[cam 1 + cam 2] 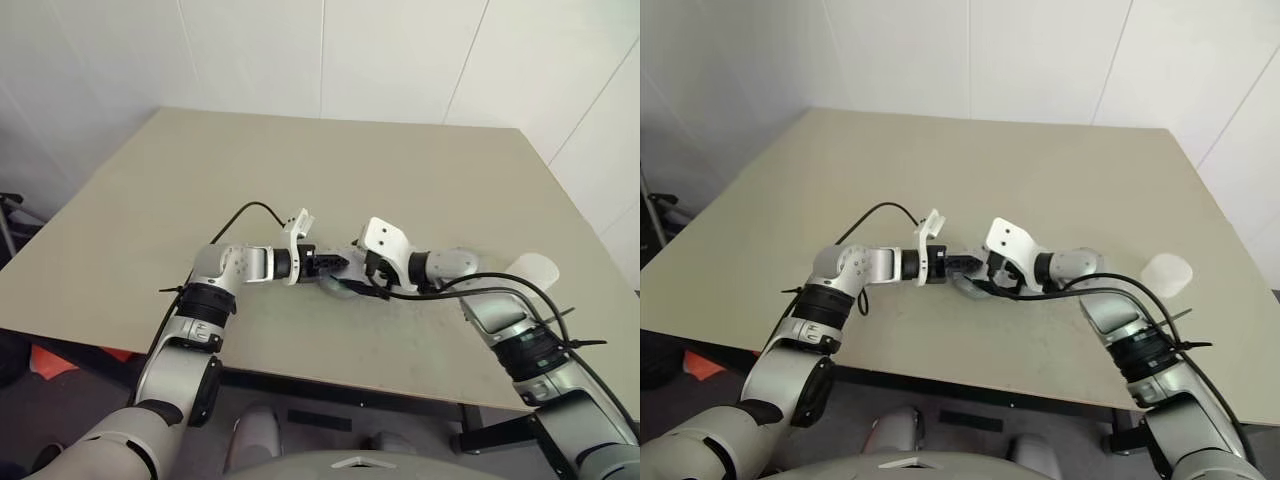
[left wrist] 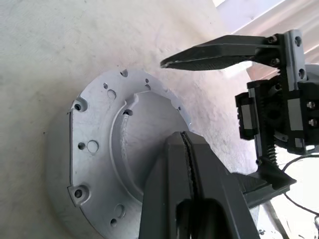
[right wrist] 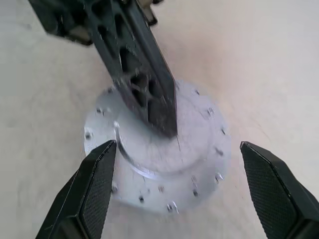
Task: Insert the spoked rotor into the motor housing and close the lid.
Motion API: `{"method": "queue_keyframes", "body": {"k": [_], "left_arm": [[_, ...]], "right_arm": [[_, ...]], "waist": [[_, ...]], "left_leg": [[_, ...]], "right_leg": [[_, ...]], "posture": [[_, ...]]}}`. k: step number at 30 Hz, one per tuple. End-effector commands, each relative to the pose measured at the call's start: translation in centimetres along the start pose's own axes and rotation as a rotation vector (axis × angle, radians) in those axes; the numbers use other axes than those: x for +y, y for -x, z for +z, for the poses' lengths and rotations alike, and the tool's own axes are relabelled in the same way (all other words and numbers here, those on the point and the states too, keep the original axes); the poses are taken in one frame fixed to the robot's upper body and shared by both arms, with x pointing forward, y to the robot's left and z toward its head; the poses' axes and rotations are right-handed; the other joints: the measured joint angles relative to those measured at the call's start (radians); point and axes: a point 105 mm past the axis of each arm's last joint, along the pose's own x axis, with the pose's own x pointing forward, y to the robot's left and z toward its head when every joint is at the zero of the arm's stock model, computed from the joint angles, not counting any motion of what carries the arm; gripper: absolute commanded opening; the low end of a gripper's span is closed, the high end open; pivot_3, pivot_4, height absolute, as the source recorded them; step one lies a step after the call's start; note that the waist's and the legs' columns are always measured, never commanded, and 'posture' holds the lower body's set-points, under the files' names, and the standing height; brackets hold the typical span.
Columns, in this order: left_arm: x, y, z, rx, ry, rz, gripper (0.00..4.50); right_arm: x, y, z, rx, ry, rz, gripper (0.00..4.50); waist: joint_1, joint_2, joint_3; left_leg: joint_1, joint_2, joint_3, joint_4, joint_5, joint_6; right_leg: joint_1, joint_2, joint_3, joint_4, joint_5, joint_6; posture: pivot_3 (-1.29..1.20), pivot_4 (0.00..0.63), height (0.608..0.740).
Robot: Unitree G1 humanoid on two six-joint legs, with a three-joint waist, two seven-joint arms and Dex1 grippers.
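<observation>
A round silver-grey disc (image 3: 199, 144) with small holes around its rim and a raised middle forms the top of a thick round housing on the table; by its shape it is the lid (image 2: 99, 149). The motor housing's copper windings and the spoked rotor are hidden. My left gripper (image 2: 183, 135) is shut and empty, its tips resting over the disc's raised middle (image 3: 167, 124). My right gripper (image 3: 175, 145) is open, one finger on either side of the disc and apart from it. In the head views both grippers meet over the disc (image 1: 335, 286) near the table's front edge.
A translucent white plastic cup (image 1: 530, 270) stands on the beige table (image 1: 300, 170) to the right of my right arm. Black cables loop over both forearms. The table's front edge runs just below the grippers.
</observation>
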Motion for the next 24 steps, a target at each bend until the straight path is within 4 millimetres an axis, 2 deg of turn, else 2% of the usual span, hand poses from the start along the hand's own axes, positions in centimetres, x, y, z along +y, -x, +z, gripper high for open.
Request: {"method": "queue_keyframes", "body": {"k": [1, 4, 5, 6, 10, 12, 14, 24], "left_arm": [[1.1, 0.0, -1.1, 0.048, 0.014, 0.058, 0.00], [1.1, 0.0, -1.0, 0.042, 0.015, 0.057, 0.00], [1.1, 0.1, -1.0, 0.040, 0.015, 0.057, 0.00], [1.1, 0.0, -1.0, 0.037, 0.017, 0.058, 0.00], [1.2, 0.0, -0.9, 0.027, 0.022, 0.061, 0.00], [1.3, 0.1, -0.8, 0.022, 0.024, 0.064, 0.00], [1.3, 0.2, -0.8, 0.020, 0.025, 0.065, 0.00], [2.1, 1.0, -0.7, 0.006, 0.033, 0.090, 0.00]], "right_arm": [[0.5, 1.2, -4.2, 0.160, -0.116, -0.013, 4.48], [-0.1, 2.2, -4.5, 0.149, -0.208, -0.041, 4.48], [-0.2, 2.5, -4.5, 0.144, -0.235, -0.045, 4.48], [-0.3, 2.8, -4.3, 0.117, -0.303, -0.051, 4.48], [-1.7, 2.9, -4.0, 0.038, -0.591, -0.137, 4.48], [-1.8, 3.3, -5.5, 0.101, -0.608, -0.160, 4.48], [-1.8, 3.7, -6.0, 0.123, -0.609, -0.161, 4.48], [-4.3, 5.4, -3.2, -0.041, -0.852, -0.167, 4.48]], "waist": [[-0.004, -0.003, -0.003], [-0.005, -0.004, -0.003], [-0.007, 0.000, -0.002], [-0.008, 0.004, -0.003], [-0.009, 0.004, -0.003], [-0.009, 0.004, -0.003], [-0.007, 0.004, -0.003], [-0.006, 0.004, -0.003]], "left_leg": [[0.000, 0.000, 0.000, 0.000, 0.000, 0.001], [0.001, 0.002, -0.001, -0.001, 0.000, 0.001], [-0.001, 0.002, -0.001, -0.002, 0.000, 0.001], [-0.002, 0.001, 0.001, -0.002, 0.000, 0.001], [-0.003, 0.002, 0.001, -0.002, 0.000, 0.001], [-0.002, 0.002, 0.001, -0.002, 0.000, 0.001], [-0.002, 0.001, 0.001, -0.002, 0.000, 0.001], [-0.001, 0.002, 0.001, -0.002, 0.001, 0.001]], "right_leg": [[0.000, 0.001, 0.000, 0.000, 0.000, 0.000], [-0.001, 0.003, -0.002, 0.000, 0.000, 0.000], [-0.002, 0.003, -0.002, 0.000, 0.000, 0.000], [-0.005, 0.003, 0.000, 0.000, 0.000, 0.000], [-0.006, 0.004, -0.001, 0.001, 0.000, 0.000], [-0.006, 0.004, 0.000, 0.001, 0.000, 0.000], [-0.006, 0.003, 0.000, 0.001, 0.000, 0.000], [-0.005, 0.003, -0.001, 0.001, 0.000, 0.000]], "posture": [[0.00, 0.000, 0.740], [0.00, 0.000, 0.740], [0.00, 0.000, 0.740], [0.00, 0.000, 0.740], [0.00, 0.000, 0.740], [0.00, 0.000, 0.740], [0.00, 0.000, 0.740], [0.00, 0.000, 0.740]]}}
